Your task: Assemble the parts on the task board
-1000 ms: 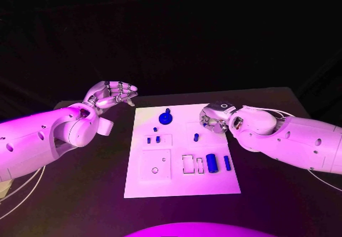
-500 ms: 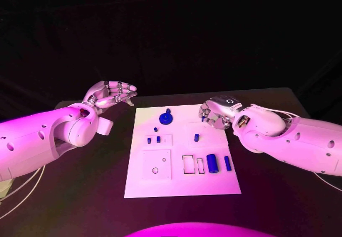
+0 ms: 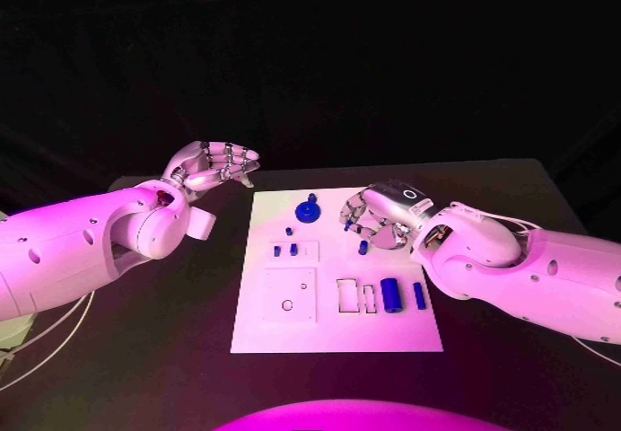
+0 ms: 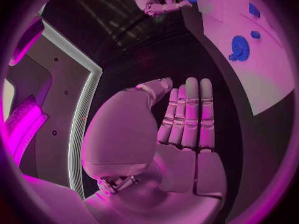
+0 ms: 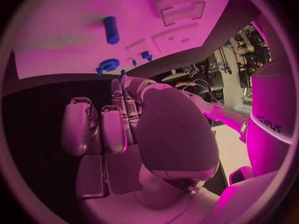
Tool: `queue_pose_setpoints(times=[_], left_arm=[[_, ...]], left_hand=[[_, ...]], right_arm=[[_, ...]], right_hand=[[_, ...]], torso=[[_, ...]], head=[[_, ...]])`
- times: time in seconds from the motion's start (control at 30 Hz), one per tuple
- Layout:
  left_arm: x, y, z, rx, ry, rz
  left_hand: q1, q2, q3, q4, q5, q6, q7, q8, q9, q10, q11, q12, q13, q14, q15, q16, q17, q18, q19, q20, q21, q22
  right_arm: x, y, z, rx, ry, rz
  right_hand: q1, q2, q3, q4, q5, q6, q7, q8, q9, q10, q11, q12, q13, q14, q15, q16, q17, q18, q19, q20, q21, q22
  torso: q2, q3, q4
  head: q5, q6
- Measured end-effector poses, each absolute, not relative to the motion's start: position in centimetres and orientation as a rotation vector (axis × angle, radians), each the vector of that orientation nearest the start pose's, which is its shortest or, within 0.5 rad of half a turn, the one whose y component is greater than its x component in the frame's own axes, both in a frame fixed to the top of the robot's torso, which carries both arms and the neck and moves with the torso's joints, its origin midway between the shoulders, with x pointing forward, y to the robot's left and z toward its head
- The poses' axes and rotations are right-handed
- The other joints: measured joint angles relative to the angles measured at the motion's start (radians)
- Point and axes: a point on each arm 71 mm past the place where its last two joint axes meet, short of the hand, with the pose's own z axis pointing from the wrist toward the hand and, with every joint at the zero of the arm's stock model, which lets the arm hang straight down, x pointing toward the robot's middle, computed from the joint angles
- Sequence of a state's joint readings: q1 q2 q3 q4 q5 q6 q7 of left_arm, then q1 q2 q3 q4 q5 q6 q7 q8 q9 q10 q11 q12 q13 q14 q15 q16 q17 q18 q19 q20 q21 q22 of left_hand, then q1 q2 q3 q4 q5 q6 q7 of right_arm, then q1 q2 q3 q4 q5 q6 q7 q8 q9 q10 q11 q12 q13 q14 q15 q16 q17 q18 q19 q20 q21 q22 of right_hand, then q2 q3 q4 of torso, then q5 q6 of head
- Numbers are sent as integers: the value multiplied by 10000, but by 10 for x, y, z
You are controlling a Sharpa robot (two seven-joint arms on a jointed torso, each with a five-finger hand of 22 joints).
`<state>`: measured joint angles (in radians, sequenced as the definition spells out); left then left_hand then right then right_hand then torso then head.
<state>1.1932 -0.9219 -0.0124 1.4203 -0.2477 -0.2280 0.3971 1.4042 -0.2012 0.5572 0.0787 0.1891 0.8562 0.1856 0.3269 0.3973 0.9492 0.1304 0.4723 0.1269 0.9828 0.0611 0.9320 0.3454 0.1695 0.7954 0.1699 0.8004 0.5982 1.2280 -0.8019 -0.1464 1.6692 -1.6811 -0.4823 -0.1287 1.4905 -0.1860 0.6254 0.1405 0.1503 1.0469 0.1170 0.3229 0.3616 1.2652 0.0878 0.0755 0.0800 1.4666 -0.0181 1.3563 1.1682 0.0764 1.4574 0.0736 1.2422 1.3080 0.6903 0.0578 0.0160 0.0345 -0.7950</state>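
The white task board (image 3: pixel 336 319) lies mid-table. A blue gear (image 3: pixel 308 212) sits at its far end, two small blue pieces (image 3: pixel 287 250) lie left of centre, and a short blue peg (image 3: pixel 363 246) stands near the middle. A thick blue cylinder (image 3: pixel 389 294) and a thin one (image 3: pixel 419 295) lie toward the near right. My right hand (image 3: pixel 371 215) hovers over the board's far right part and pinches a small blue part (image 4: pixel 189 1) at its fingertips. My left hand (image 3: pixel 214 164) is raised off the board's far left corner, fingers loosely bent, holding nothing.
Rectangular recesses (image 3: pixel 352 296) sit beside the cylinders, and a square plate with small holes (image 3: pixel 290 296) lies left of them. Black table (image 3: pixel 492 189) surrounds the board. My two forearms flank the board's long edges.
My right hand has swung left from the board's right edge to above its far right part, carrying the small blue part. The left hand has barely moved.
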Motion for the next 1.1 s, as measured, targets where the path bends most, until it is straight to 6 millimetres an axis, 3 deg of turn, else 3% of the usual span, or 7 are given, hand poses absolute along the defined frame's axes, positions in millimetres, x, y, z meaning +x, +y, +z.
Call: queue_pose_setpoints(times=[0.33,0.5,0.9,1.1], left_arm=[[504,268,-172,-8723,14295,-14181],[504,264,-172,-8760,14293,-14274],[503,256,-172,-8824,14291,-14418],[503,256,-172,-8847,14277,-14416]], left_hand=[[0,0,0,0,0,0,0,0,0,0,0,0,0,0,0,0,-1,0,0,0,0,-1],[0,0,0,0,0,0,0,0,0,0,0,0,0,0,0,0,-1,0,0,0,0,-1],[0,0,0,0,0,0,0,0,1,0,0,0,-7,0,0,0,7,-1,0,0,0,-2],[0,0,1,1,0,0,0,0,1,0,0,0,-7,0,0,0,6,0,-1,0,0,6]], right_arm=[[412,-97,-207,-4517,15053,8447],[405,-79,-222,-4832,15382,8671],[402,-67,-243,-5271,15928,8446],[401,-64,-246,-5385,16015,8351]], right_hand=[[-26,-26,39,-40,-19,-16,-16,-2,11,0,0,-24,-18,0,0,0,-8,1,0,0,-1,-1],[-38,-38,67,-69,-31,-18,-17,-21,22,0,0,-26,-16,0,1,0,-31,1,0,0,-52,-2],[-65,-66,67,-70,9,4,4,-41,24,1,-1,-38,-17,1,1,0,-38,1,0,0,-52,-3],[-65,-66,67,-70,9,5,5,-60,31,3,-4,-40,-17,1,1,0,-57,2,-1,1,-52,-4]], torso=[[-5,-21,16],[5,-20,23],[20,-21,48],[20,-11,18]], head=[[448,-150],[597,-213],[871,-386],[973,-460]])
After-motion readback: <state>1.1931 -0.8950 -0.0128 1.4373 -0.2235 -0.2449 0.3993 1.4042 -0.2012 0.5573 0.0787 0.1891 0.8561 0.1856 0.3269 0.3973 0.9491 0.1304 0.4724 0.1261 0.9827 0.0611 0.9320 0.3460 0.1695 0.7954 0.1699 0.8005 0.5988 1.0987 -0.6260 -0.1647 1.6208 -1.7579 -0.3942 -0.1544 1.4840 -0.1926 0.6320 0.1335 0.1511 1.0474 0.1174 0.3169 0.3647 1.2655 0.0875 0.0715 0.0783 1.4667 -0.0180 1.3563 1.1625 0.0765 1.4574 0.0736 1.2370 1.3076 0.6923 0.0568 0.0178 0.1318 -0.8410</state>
